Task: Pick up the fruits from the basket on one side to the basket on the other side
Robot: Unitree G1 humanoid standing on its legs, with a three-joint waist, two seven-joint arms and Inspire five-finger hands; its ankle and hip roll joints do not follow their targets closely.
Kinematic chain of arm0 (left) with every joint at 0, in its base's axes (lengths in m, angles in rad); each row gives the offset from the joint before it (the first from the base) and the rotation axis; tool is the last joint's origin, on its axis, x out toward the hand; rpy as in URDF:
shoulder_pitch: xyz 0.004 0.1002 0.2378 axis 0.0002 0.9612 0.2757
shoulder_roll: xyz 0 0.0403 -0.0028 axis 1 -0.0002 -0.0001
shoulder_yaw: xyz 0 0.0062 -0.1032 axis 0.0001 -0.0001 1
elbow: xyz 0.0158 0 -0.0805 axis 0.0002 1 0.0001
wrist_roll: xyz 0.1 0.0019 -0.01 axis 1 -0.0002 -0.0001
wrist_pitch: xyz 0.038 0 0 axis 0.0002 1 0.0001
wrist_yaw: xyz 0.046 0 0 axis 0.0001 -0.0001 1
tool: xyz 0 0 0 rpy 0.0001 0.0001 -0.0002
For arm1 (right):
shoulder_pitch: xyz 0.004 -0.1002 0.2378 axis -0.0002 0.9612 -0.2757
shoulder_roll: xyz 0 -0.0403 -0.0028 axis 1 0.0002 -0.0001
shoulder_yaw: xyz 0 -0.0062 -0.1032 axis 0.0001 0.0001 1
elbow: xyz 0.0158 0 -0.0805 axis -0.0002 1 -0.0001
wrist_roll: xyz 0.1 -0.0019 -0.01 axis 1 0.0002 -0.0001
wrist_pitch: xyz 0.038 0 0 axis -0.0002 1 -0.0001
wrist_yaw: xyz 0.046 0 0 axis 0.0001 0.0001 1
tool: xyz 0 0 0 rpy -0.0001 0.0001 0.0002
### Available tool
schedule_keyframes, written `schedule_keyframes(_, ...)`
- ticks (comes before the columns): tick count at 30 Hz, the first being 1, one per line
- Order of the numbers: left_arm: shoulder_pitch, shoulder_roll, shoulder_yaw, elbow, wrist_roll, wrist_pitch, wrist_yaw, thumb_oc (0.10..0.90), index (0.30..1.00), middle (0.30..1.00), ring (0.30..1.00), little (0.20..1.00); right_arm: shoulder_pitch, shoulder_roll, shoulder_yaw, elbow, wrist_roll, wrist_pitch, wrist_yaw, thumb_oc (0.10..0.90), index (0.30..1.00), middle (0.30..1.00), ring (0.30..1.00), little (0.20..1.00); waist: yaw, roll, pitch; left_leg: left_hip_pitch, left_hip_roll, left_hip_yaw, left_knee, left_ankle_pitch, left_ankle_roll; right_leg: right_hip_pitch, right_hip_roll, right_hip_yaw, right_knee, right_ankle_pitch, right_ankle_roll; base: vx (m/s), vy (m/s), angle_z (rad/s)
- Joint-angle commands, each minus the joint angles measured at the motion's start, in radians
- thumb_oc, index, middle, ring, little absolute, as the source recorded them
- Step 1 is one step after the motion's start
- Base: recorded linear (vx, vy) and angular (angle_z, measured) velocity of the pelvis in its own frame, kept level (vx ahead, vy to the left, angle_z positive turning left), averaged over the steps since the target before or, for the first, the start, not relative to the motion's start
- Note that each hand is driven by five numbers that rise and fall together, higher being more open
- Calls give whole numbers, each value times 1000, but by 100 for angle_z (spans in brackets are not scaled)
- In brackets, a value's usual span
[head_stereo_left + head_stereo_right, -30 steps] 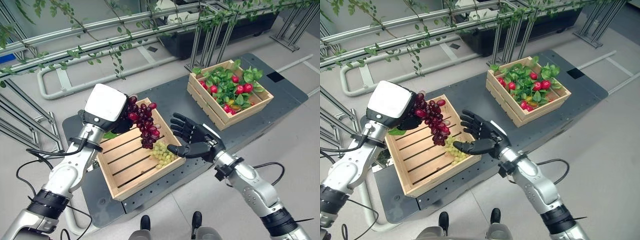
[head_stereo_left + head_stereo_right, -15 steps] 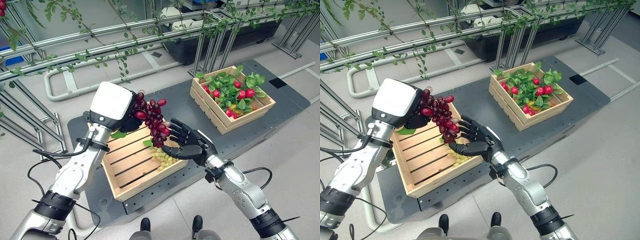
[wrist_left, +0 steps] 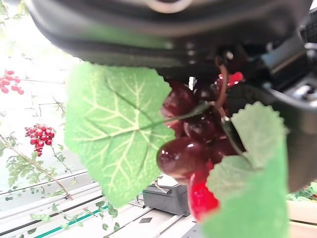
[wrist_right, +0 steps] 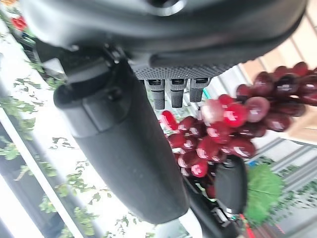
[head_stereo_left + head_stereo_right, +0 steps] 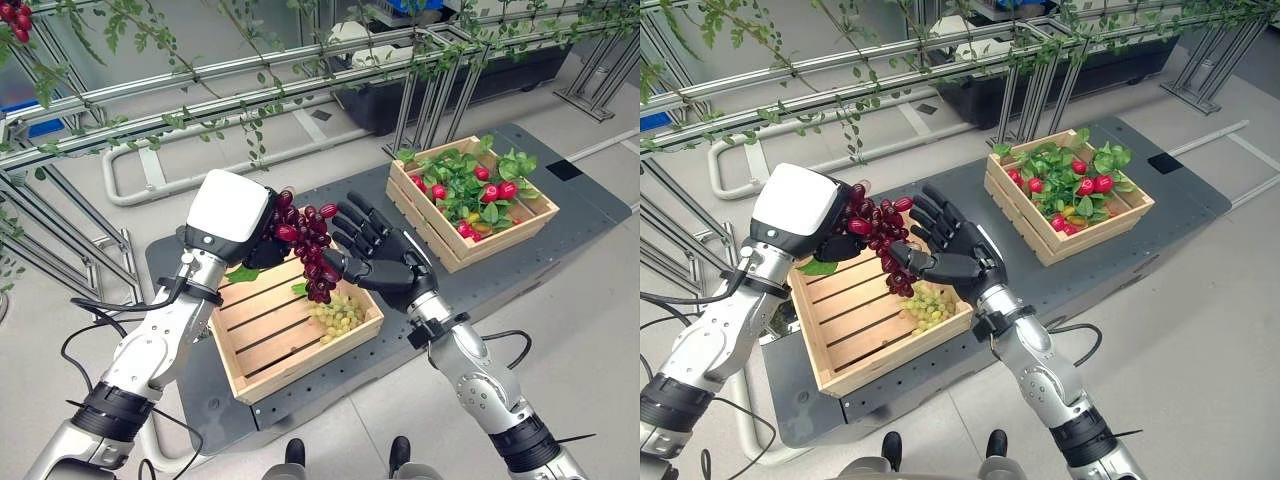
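Observation:
My left hand is shut on a bunch of dark red grapes with green leaves, held in the air over the back edge of the near wooden crate. The left wrist view shows the grapes and a leaf close under the hand. My right hand is open with its fingers spread, right beside the bunch, and its thumb reaches in front of the hanging grapes. A bunch of green grapes lies in the near crate's right corner. The far crate holds red fruits among green leaves.
Both crates stand on a dark platform with grey floor around it. Metal rails with trailing vine leaves run across the back, above and behind the crates. A black planter box stands behind the far crate.
My right hand has risen from beside the green grapes up to the red bunch, fingers still spread. My left hand has lifted the bunch a little higher. The camera has shifted slightly.

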Motion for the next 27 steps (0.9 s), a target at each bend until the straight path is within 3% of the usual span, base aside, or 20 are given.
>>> schedule_keyframes(1, -95, -10, 4, -32, -43, 6, 67, 400, 300, 300, 300, 300, -63, 26, -23, -114, 27, -135, -40, 800, 900, 900, 900, 900, 6, 26, -166, 31, -15, 5, 1, -123, -1, 16, -36, -22, 36, -64, 48, 0, 0, 0)
schedule_keyframes(14, -97, -28, 11, -82, -74, -27, 91, 400, 300, 300, 300, 300, -73, -54, 19, -78, -253, 35, -27, 800, 900, 900, 900, 900, 6, 18, -167, 30, -14, 8, 1, -119, -3, 19, -39, -18, 31, -59, 46, 0, 0, 0)
schedule_keyframes(20, -114, -41, -6, -98, -96, -27, 90, 400, 300, 300, 300, 300, -80, -61, 34, -27, -295, 54, -61, 800, 900, 900, 900, 900, 6, 16, -172, 34, -12, 10, 1, -120, -5, 27, -39, -19, 26, -60, 45, 0, 0, 0)
schedule_keyframes(27, -112, -59, -13, -131, -158, -99, 67, 400, 300, 300, 300, 300, -72, -48, 35, 13, -267, 49, -100, 800, 900, 900, 900, 900, 9, 16, -172, 38, -12, 11, 1, -122, -4, 29, -40, -22, 30, -63, 45, 0, 0, 0)
